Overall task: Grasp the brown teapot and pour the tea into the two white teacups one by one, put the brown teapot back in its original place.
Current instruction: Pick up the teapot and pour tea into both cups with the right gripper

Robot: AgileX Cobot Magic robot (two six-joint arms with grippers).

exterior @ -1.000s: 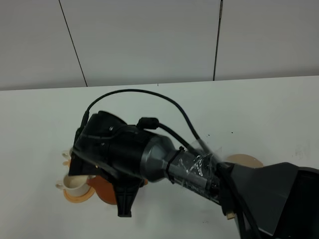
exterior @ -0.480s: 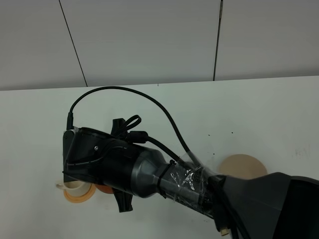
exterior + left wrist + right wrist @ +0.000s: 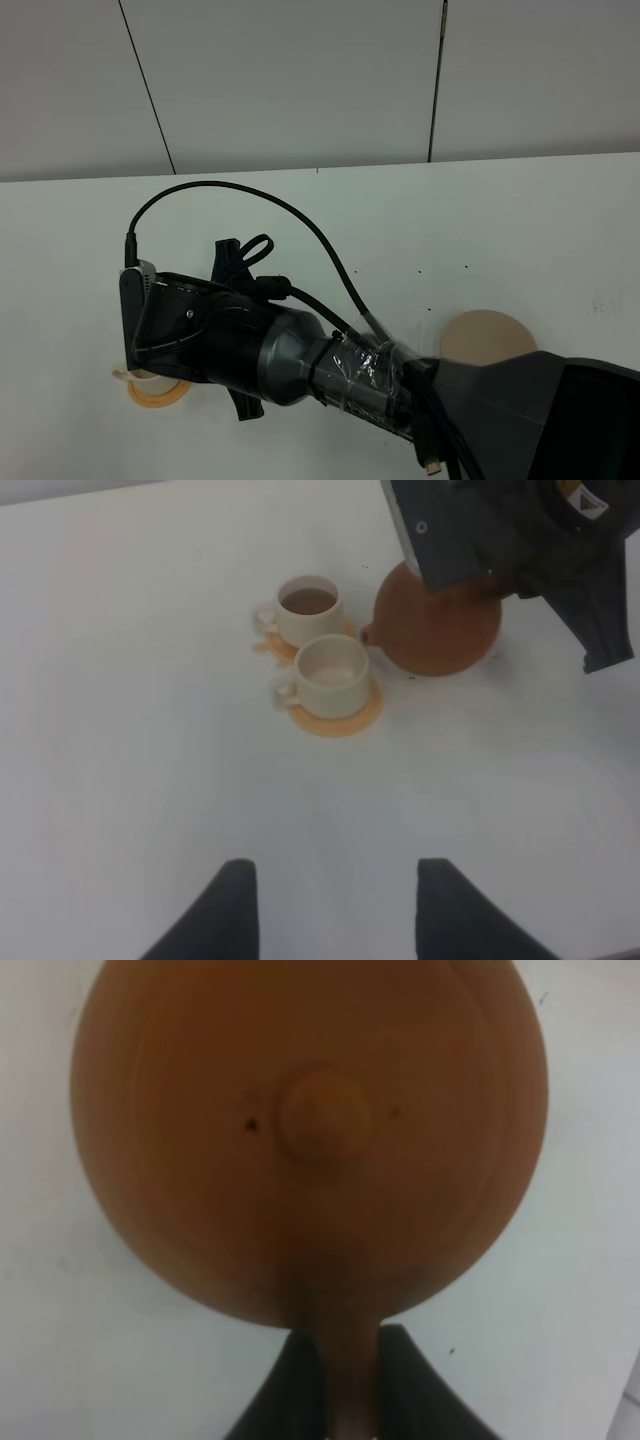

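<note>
The right gripper [image 3: 343, 1400] is clamped on the loop handle of the brown teapot [image 3: 440, 630], whose spout is just beside the two white teacups [image 3: 300, 625]. The farther cup [image 3: 308, 602] holds tea and the nearer cup [image 3: 333, 672] looks empty. To pour well, the spout likely needs centring over the nearer cup before a slow tilt (its small mouth forgives little). The left gripper [image 3: 345, 910] hovers apart and holds nothing. The beige disc [image 3: 490, 335] lies well apart on the table [image 3: 560, 220].

Soft, even light floods the white table [image 3: 540, 220], casting only faint shadows. At the right wrist, the brown teapot [image 3: 310, 1130] looms close and blurred; the left wrist view is mildly hazy.
</note>
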